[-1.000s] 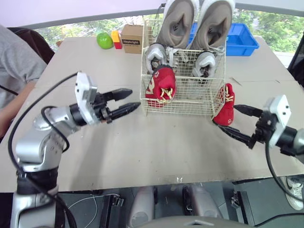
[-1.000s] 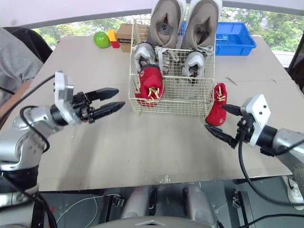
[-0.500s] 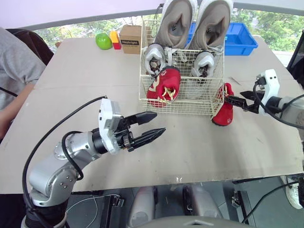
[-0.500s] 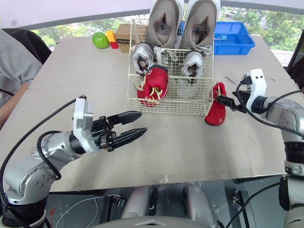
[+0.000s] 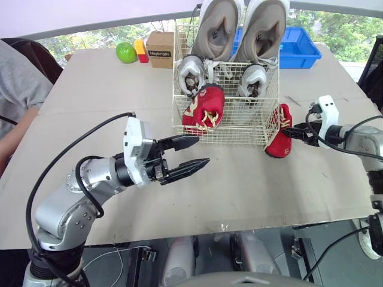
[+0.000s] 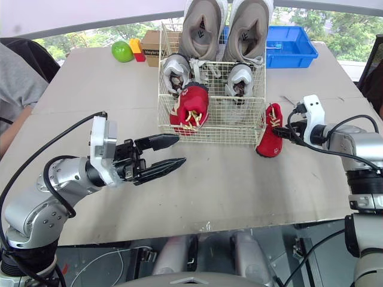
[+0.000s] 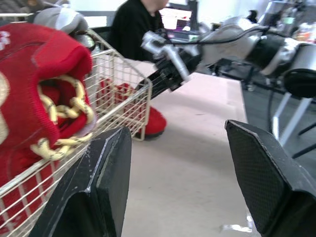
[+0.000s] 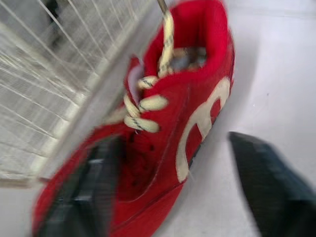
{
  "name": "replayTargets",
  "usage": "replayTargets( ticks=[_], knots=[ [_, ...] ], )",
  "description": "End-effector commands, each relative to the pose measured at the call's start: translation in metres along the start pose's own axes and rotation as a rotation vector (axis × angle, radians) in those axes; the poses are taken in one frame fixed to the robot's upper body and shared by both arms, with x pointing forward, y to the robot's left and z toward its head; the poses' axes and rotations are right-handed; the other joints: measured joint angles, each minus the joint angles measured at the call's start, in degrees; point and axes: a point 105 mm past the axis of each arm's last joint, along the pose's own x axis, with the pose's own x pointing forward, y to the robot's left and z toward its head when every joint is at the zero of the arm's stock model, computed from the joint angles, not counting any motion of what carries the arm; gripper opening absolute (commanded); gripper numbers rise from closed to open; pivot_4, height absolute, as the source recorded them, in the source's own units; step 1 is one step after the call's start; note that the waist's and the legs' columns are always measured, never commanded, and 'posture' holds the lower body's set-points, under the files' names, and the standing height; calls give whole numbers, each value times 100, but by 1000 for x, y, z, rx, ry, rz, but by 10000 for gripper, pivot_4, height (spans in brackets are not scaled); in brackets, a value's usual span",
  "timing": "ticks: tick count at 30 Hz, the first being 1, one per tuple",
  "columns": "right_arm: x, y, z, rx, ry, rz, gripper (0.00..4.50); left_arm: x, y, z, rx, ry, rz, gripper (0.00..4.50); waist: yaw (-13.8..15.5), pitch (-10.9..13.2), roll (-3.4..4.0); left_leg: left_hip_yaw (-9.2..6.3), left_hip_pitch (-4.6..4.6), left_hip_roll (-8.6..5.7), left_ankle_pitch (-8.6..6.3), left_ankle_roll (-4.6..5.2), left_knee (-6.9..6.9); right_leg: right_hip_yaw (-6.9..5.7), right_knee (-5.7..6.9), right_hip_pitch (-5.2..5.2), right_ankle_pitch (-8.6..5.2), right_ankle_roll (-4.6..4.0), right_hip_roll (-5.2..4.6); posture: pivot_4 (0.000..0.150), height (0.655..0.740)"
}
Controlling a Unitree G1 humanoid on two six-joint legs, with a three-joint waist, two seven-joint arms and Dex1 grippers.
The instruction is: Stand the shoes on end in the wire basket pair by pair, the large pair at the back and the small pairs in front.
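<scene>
One red shoe [image 5: 280, 131] leaned vs. the wire basket's [image 5: 239, 122] right wall, outside it, on the bench [image 5: 251, 185]. R end effector [image 5: 288, 133] part open, fingers flanking it; L end effector [image 5: 202, 149] part open, above bench.

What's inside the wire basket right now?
The wire basket holds a large beige pair at the back, a small grey pair before it, and one red shoe in front. The large shoes' lower ends are hidden behind them.
</scene>
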Motion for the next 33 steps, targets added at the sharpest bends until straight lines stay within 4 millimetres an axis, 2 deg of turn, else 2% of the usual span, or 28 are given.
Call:
replayTargets(
  ticks=[1,3,7,9,11,13,15,17,19,23,26,30,33],
  knots=[
    [-8,-7,9,-40,-18,-21,10486,4,-10,7,32,-16,-58,32951,6,-1,-1,1,0,0,0,0,0,1,0,0,0,0,0,1500,7400],
    [-23,-11,15,-43,-73,-41,465,4,-12,5,29,-13,-59,32951,19,-1,-1,0,-2,0,-1,1,0,0,-2,0,0,1,-1,1500,7400],
    [-69,-7,19,-44,-207,-68,465,3,-12,5,0,-36,-45,32951,144,1,1,-3,-11,0,-5,6,-2,-6,-6,-2,-5,9,-4,1500,7400],
    [-104,12,35,-124,-399,-74,465,0,-11,2,-15,-35,-35,32951,143,2,5,0,-13,-1,-7,9,-3,-4,-6,-4,-9,15,-7,1500,7400],
    [-134,50,58,-212,-623,-22,465,-3,-6,1,-30,-54,-1,32951,93,3,8,1,-11,0,-8,10,-7,-1,-6,-6,-10,17,-6,1500,7400],
    [-147,86,82,-243,-818,23,465,-5,1,4,-32,-90,56,32951,-10,4,12,3,3,7,-8,10,-18,18,0,-7,-21,38,2,1500,7400],
    [-152,112,99,-211,-977,81,465,-7,8,5,-19,-107,109,32951,-89,5,9,3,16,13,-8,10,-24,20,8,-6,-21,40,11,1500,7400],
    [-134,136,105,-268,-1004,65,465,-11,3,1,-77,-100,70,32951,-83,-2,1,5,23,13,-7,9,-23,20,21,-5,-19,35,16,1500,7400],
    [-115,150,109,-349,-1027,-9,465,-13,1,0,-113,-106,50,32951,-71,-3,2,3,27,13,-7,9,-24,13,26,-6,-22,30,16,1500,7400],
    [-83,146,108,-381,-1128,-233,465,-17,-3,-3,-127,-86,39,32951,-5,-5,-1,15,3,5,-5,6,-23,21,24,-31,-22,30,-1,1500,7400],
    [-63,144,88,-451,-1118,-305,465,-17,-2,1,-112,-98,56,32951,42,-5,-2,30,-6,0,-5,6,-24,30,10,-32,-16,21,-23,1500,7400],
    [-32,141,45,-448,-1029,-295,465,-17,-3,2,-105,-99,72,32951,37,-12,-14,39,-2,-8,-7,8,-31,48,3,-31,-21,32,-39,1500,7400],
    [-18,138,16,-408,-954,-284,465,-16,-5,2,-99,-94,87,32951,4,-13,-15,39,10,-6,-7,8,-34,50,9,-26,-21,30,-37,1500,7400]
  ],
)
